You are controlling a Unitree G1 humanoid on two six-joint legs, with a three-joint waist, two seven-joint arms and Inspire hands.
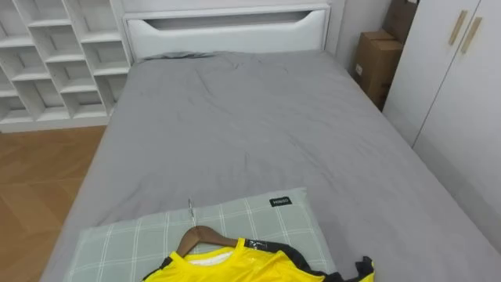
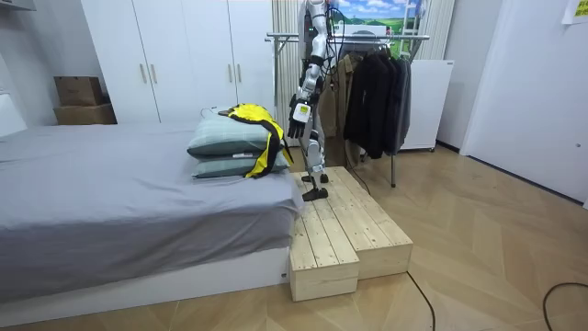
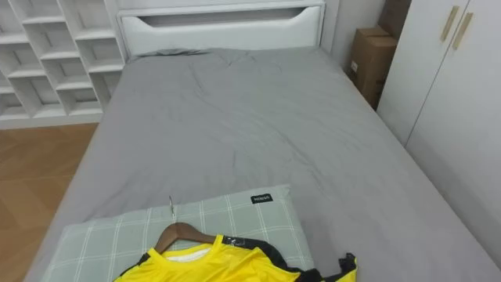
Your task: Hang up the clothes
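bed (image 1: 250, 133): grey sheet, stretching ahead of me | headboard (image 1: 227, 31): white, at the far end | pillows (image 2: 225, 147): 2, green-checked, stacked at my end | cube shelves (image 1: 55, 55): white, far left | cardboard boxes (image 1: 376, 63): far right, beside white wardrobe (image 1: 454, 78) | wooden platform (image 2: 344, 230): against the bed's near end, on wood floor (image 1: 39, 172)

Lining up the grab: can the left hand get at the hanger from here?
Probably yes. The hanger lies atop the pillow just before the robot, hook and neck bare; the left hand hangs beside that pillow, nothing between.
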